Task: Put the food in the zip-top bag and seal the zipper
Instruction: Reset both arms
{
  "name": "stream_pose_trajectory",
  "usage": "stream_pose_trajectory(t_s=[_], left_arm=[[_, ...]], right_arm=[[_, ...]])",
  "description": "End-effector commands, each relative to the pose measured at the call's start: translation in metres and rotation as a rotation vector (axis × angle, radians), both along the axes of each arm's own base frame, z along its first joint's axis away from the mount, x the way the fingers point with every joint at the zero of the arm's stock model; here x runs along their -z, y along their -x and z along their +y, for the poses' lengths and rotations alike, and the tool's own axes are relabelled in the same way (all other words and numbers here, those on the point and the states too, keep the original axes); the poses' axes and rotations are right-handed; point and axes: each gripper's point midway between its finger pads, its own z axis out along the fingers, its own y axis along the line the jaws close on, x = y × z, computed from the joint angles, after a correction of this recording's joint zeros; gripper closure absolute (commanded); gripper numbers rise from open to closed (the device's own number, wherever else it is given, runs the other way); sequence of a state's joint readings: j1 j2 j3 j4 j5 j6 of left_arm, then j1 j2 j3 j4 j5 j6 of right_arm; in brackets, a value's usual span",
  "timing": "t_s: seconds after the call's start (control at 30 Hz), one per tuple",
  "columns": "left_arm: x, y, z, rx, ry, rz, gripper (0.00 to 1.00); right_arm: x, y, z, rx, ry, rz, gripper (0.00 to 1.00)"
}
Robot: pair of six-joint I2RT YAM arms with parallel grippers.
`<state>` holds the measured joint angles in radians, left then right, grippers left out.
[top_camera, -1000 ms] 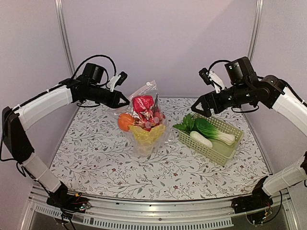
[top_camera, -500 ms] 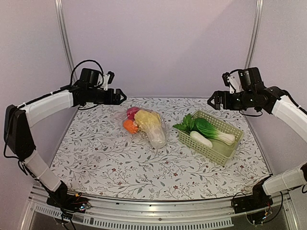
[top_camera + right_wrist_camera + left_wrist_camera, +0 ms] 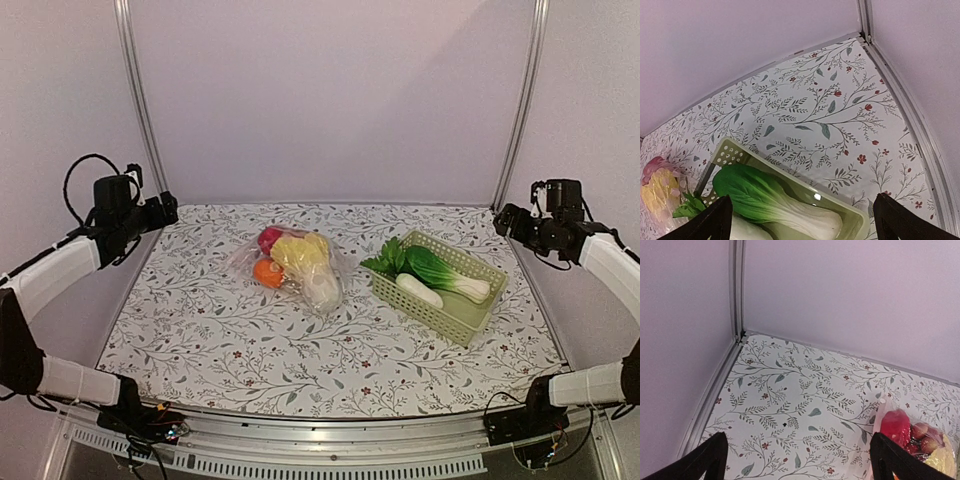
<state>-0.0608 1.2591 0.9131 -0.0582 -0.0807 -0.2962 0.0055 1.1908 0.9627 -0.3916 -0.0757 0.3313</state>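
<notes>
On the flowered table (image 3: 330, 350), the green basket (image 3: 455, 330) sits right of centre holding greens (image 3: 440, 270). Just left lies the clear bag (image 3: 243, 262), with cabbage (image 3: 305, 262), orange (image 3: 267, 272) and red fruit (image 3: 268, 238) inside. At the far sides, the left gripper (image 3: 797, 462) and right gripper (image 3: 800, 220) hang spread wide, holding nothing.

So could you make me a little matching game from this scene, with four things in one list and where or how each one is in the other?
Things:
1. clear bag
2. green basket
3. orange
4. left gripper

Places or states:
A. open and empty, up by the left edge of the table
B. lying in the middle, with food inside
C. inside the bag, at its near left
D. holding leafy greens, to the right of the bag

Pairs: 1-B, 2-D, 3-C, 4-A.
</notes>
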Motion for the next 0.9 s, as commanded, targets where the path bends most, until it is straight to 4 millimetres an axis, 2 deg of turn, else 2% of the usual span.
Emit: stream_pose_trajectory(t_s=[0.0, 0.1, 0.13, 0.17, 0.33, 0.37, 0.5, 0.67, 0.87], left_arm=[[-0.022, 0.018, 0.039, -0.186, -0.115, -0.163, 0.00], [-0.015, 0.030, 0.046, -0.214, -0.171, -0.201, 0.00], [-0.007, 0.033, 0.047, -0.211, -0.190, -0.208, 0.00], [0.002, 0.037, 0.048, -0.215, -0.198, -0.198, 0.00], [0.035, 0.054, 0.044, -0.189, -0.181, -0.231, 0.00], [0.040, 0.057, 0.043, -0.185, -0.174, -0.235, 0.00], [0.064, 0.066, 0.043, -0.184, -0.174, -0.211, 0.00], [0.079, 0.069, 0.047, -0.206, -0.185, -0.212, 0.01], [0.078, 0.068, 0.051, -0.238, -0.166, -0.225, 0.00]], right_arm=[[-0.025, 0.003, -0.036, 0.118, 0.032, -0.192, 0.01], [-0.026, 0.012, -0.046, 0.153, 0.091, -0.280, 0.01], [-0.020, 0.015, -0.050, 0.168, 0.108, -0.291, 0.01], [-0.024, 0.017, -0.052, 0.177, 0.122, -0.336, 0.01], [-0.005, 0.028, -0.060, 0.225, 0.158, -0.396, 0.01], [0.005, 0.031, -0.061, 0.228, 0.156, -0.387, 0.01], [0.023, 0.036, -0.064, 0.250, 0.163, -0.383, 0.01], [0.039, 0.041, -0.063, 0.246, 0.156, -0.369, 0.01], [0.048, 0.045, -0.065, 0.256, 0.166, -0.363, 0.01]])
